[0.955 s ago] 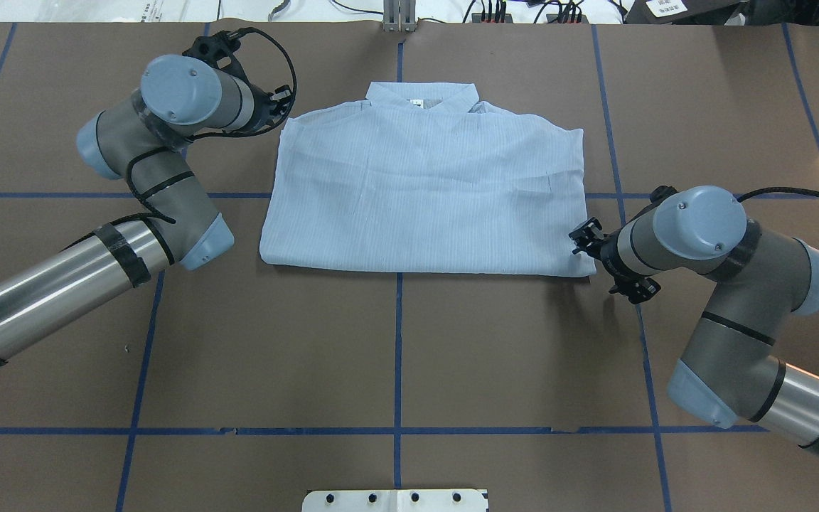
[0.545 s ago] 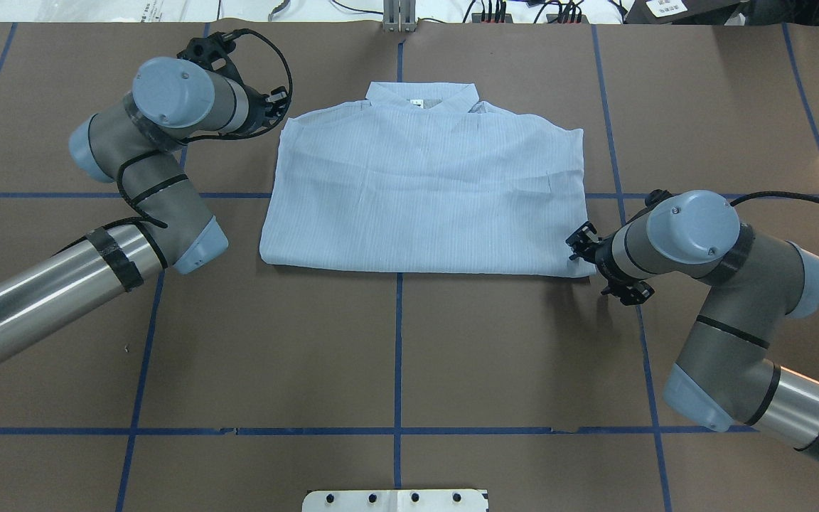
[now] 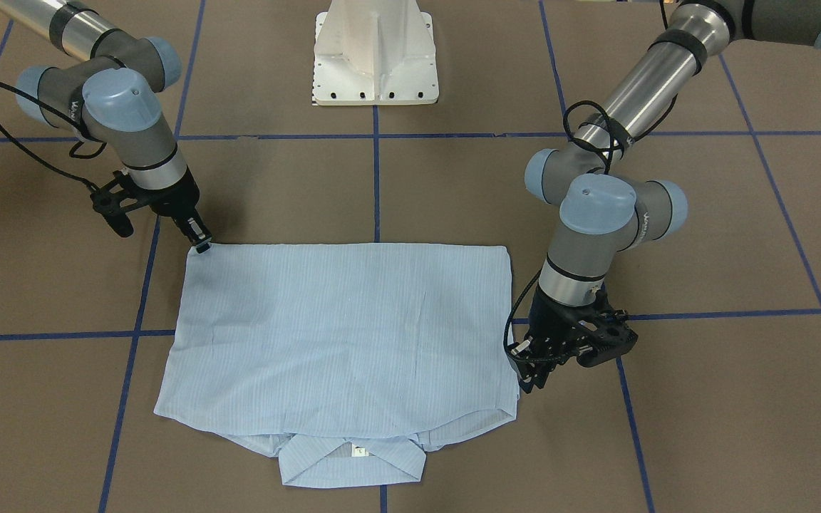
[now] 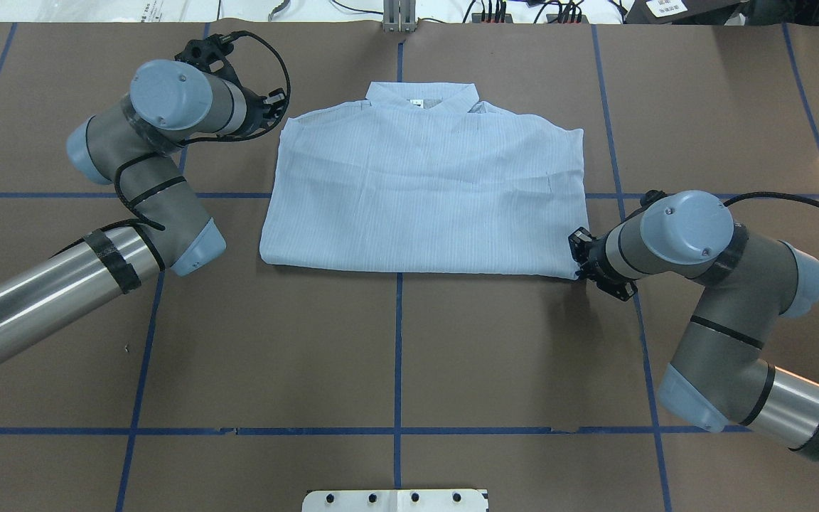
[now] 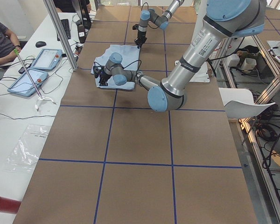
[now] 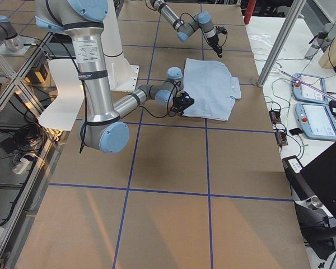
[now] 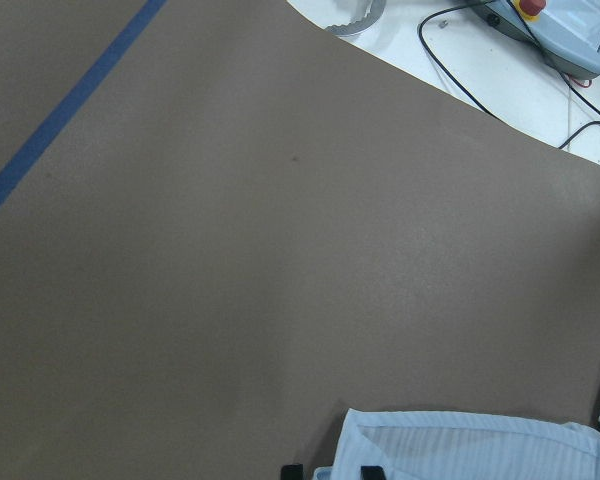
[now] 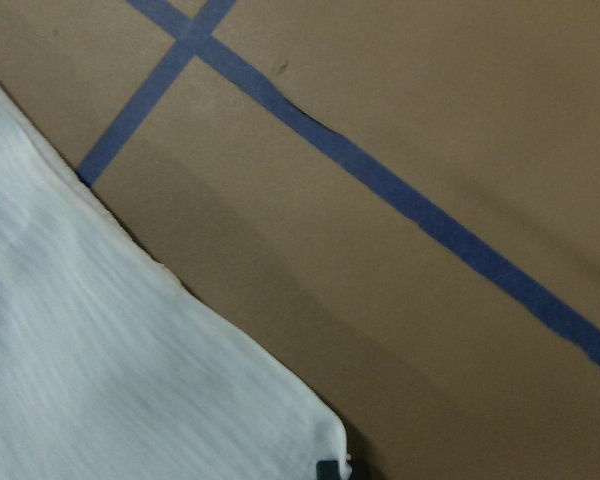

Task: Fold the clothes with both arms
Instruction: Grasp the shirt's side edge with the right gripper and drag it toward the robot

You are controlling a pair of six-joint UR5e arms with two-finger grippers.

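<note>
Shirt (image 4: pixel 424 192) folded flat on counter (image 4: pixel 395 355). R gripper (image 3: pixel 202 244) pressed together, pinching near hem corner. L gripper (image 7: pixel 331 472) tips slightly spread, straddling shoulder edge, not clamped.

The shirt (image 4: pixel 424 192) is light blue with fine stripes (its neck tag (image 4: pixel 416 104) is white). The tabletop (image 4: pixel 509 355) is brown, crossed by blue tape lines (image 4: pixel 398 355). The left arm (image 4: pixel 40 302) and right arm (image 4: pixel 726 334) are silver-grey with pale blue caps; the pedestal (image 3: pixel 375 57) is white.
</note>
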